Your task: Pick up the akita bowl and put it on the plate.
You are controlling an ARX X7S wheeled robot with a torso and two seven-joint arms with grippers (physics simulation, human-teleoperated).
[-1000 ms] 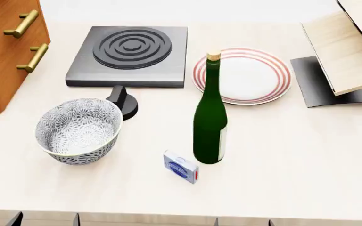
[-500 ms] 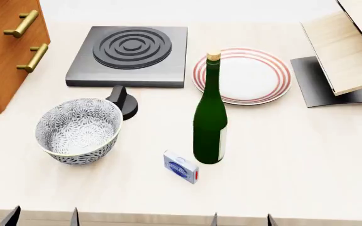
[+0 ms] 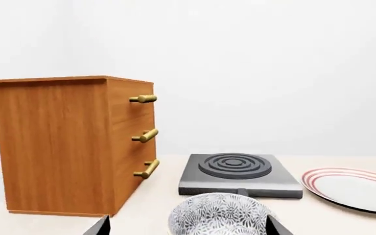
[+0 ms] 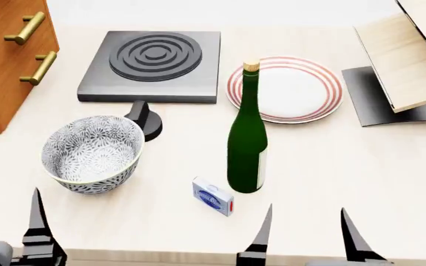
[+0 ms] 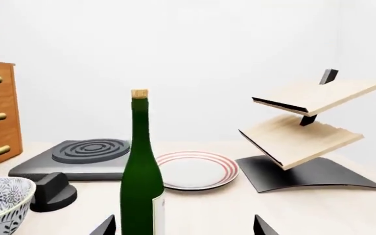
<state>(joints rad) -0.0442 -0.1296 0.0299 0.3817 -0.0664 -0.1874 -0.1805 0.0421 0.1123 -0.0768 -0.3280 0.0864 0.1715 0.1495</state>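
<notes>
Both grippers have risen into the head view since half a second ago, when only their dark tips poked up at the near edge. At near left, one finger of the left gripper [image 4: 65, 244] stands up as a tall black spike; its partner is out of that view, but the left wrist view shows two tips set wide apart, so the jaws are spread. At near right, the right gripper [image 4: 305, 235] shows two fingers well apart — jaws spread as well, and holding nothing.

Just beyond them on the pale surface [image 4: 361, 177] lies a small blue and white box [image 4: 213, 196], with a green bottle [image 4: 247, 149] standing upright just right of it. Left of both sits the akita bowl [image 4: 92, 152], upright and apart from either gripper. A black knob [image 4: 146, 118] stands just behind the bowl's right side. Farther back lie the dark square stove plate [image 4: 153, 65] and, to its right, the plate [image 4: 285, 88] — bare, behind the bottle. A wooden drawer cabinet [image 4: 9, 58] fills the far left; a tilted wooden rack [image 4: 409, 58] stands at far right.
</notes>
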